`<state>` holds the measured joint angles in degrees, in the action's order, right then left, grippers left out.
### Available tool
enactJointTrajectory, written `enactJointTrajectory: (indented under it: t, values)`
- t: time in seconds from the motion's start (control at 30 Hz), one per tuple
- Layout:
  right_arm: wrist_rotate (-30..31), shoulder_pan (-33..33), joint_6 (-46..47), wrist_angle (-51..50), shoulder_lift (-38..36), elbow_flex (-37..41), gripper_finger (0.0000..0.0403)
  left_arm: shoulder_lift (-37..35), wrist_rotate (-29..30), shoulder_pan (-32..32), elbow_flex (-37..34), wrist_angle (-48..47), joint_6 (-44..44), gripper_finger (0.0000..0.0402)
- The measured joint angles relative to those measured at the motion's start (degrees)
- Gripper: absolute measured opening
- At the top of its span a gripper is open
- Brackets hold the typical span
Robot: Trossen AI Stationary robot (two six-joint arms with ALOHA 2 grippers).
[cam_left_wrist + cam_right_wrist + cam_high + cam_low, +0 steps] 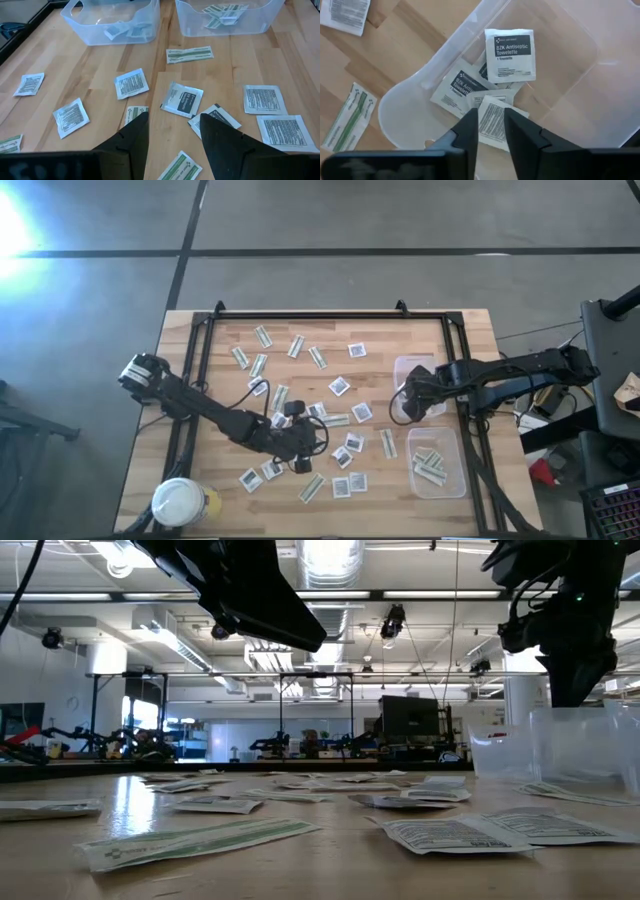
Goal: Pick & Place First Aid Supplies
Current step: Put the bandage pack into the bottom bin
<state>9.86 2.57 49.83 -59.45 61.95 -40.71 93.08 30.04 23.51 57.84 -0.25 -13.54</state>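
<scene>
Many first aid supplies lie flat and scattered on the wooden table (200, 395): square white packets (132, 83) and narrow green-and-white strips (189, 53). My right gripper (491, 112) points down over a clear tub (560, 45) at the table's right. It is open, and several square packets (510, 48) lie in the tub beneath it. A second clear tub (440, 470), nearer the front edge, holds green strips (428, 465). My left gripper (175, 120) hangs open above loose packets near the table's middle (312, 442), slanting down toward the tubs.
A white-lidded round jar (180, 502) stands at the front left corner. A black frame (330, 315) runs along the table's far edge and sides. In the low view the clear tub (570, 750) rises at the right, with strips and packets (200, 838) lying near the camera.
</scene>
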Motion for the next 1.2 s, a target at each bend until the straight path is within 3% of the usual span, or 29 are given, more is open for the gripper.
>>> enactJointTrajectory:
  t: [0.27, 0.6, 0.93, 1.2]
  values:
    - [-4.1, 0.4, -0.4, -0.3, 0.0, -5.1, 0.0119, -0.1, 0.0, 0.4, 0.0, 0.2, -0.1, 0.0170]
    - [1.2, 7.9, -0.2, 0.1, -0.1, -13.4, 0.0113, -0.4, -1.0, 3.3, 1.0, 0.7, -1.5, 0.0170]
    - [5.3, 20.3, 8.4, 0.3, 0.0, -13.2, 0.0097, -0.4, -7.1, 7.6, 1.8, 0.2, -13.7, 0.0170]
    - [8.3, 27.3, 14.2, 0.5, 0.0, -13.1, 0.0084, -0.3, -8.7, 10.7, 1.8, -3.8, -32.6, 0.0170]
